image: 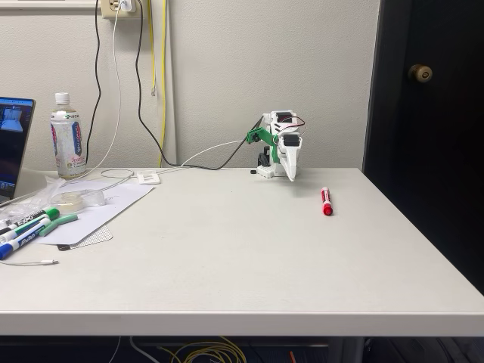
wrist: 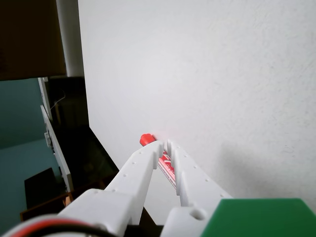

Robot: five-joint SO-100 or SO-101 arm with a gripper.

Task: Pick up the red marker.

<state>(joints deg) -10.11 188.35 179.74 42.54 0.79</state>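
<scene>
Marker (image: 327, 202), red-capped, is seen lying flat on the white surface (image: 242, 257) near its right edge in the fixed view, a short way from the end effector (image: 290, 175), which is folded down at the arm's base with its fingers nearly closed and nothing held. Other markers (image: 30, 227), a bottle (image: 67, 136) and a laptop (image: 13, 144) are seen at left. Cables (image: 140, 83) are hung down the pale wall; a dark door (image: 427, 83) is seen at right.

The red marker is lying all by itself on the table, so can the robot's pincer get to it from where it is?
Probably yes. The red marker lies alone on the bare table, a little off from the folded arm, with nothing between them. The pincer points down, nearly shut, so it would likely need to open first.
</scene>
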